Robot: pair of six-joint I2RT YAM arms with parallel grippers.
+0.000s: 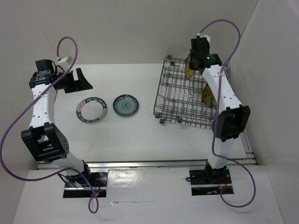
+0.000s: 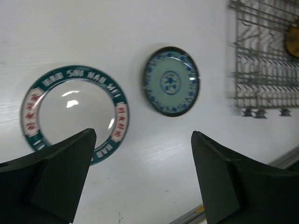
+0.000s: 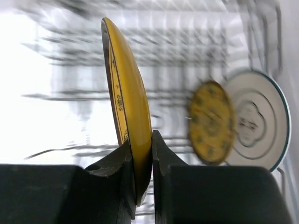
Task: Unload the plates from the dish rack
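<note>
We see the right pincer (image 3: 142, 156) closed tightly on the edge of an amber-yellow plate (image 3: 127, 107). Its two dark fingers pinch the plate's lower rim from either side. The plate stands on edge and rises straight out from between the fingers, with its thin profile turned toward the wrist camera.

From above, we see this arm reaching over the far side of the dish rack (image 1: 180, 100), a grey wire basket on the right part of the white table (image 1: 140, 137). The held plate is at the rack's far left area. We cannot tell whether it has cleared the tines, as the wires behind it are blurred.

Deeper in the rack, beyond the pincer, we see two more plates standing on edge. One is a second yellow plate (image 3: 211, 122). The other is a white plate (image 3: 261, 123) with a dark teal rim and grey lines, just beside the yellow one and partly behind it.

The left pincer (image 2: 142, 140) is spread wide with nothing between its fingers, hovering over the left part of the table. Below it, two plates lie flat on the tabletop, well apart from the rack. A teal-rimmed plate (image 2: 74, 112) with a white centre sits nearest the left finger. A blue-and-teal patterned plate (image 2: 171, 81) lies just beside it, on the side toward the rack, and the two do not touch.
</note>
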